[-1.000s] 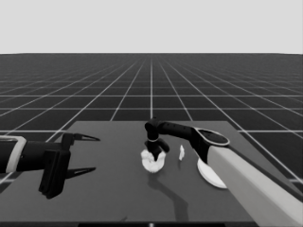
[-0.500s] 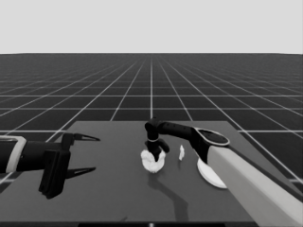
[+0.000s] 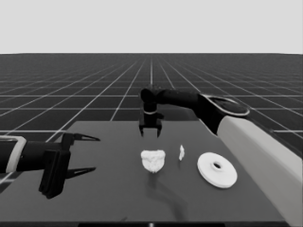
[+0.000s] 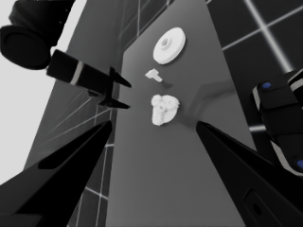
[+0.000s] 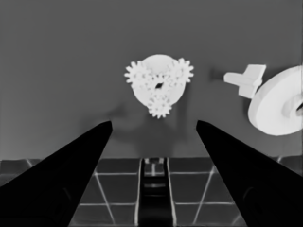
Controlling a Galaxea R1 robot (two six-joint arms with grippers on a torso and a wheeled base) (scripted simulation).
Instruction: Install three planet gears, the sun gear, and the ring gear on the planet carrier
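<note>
The smaller round part (image 3: 153, 160) lies mid-table with small toothed gears (image 5: 160, 108) on it; three stick out past its rim, meshing toward its centre (image 5: 158, 85). My right gripper (image 3: 150, 132) hangs open and empty above the table just beyond this stack, clear of it, and its wrist view (image 5: 153, 123) looks down on the gears. The larger round part (image 3: 217, 169) lies flat to the right and is also visible in the right wrist view (image 5: 279, 106). My left gripper (image 3: 87, 153) waits open over the table's left end.
A thin white piece (image 3: 181, 152) stands between the gear stack and the larger round part, close to both. In the left wrist view the stack (image 4: 164, 109), the thin white piece (image 4: 153, 74) and the larger round part (image 4: 169, 45) lie in a row.
My right gripper was low over the smaller round part; it has lifted and drawn back toward the table's far edge, empty. The gears stay on the part. The left arm has not moved.
</note>
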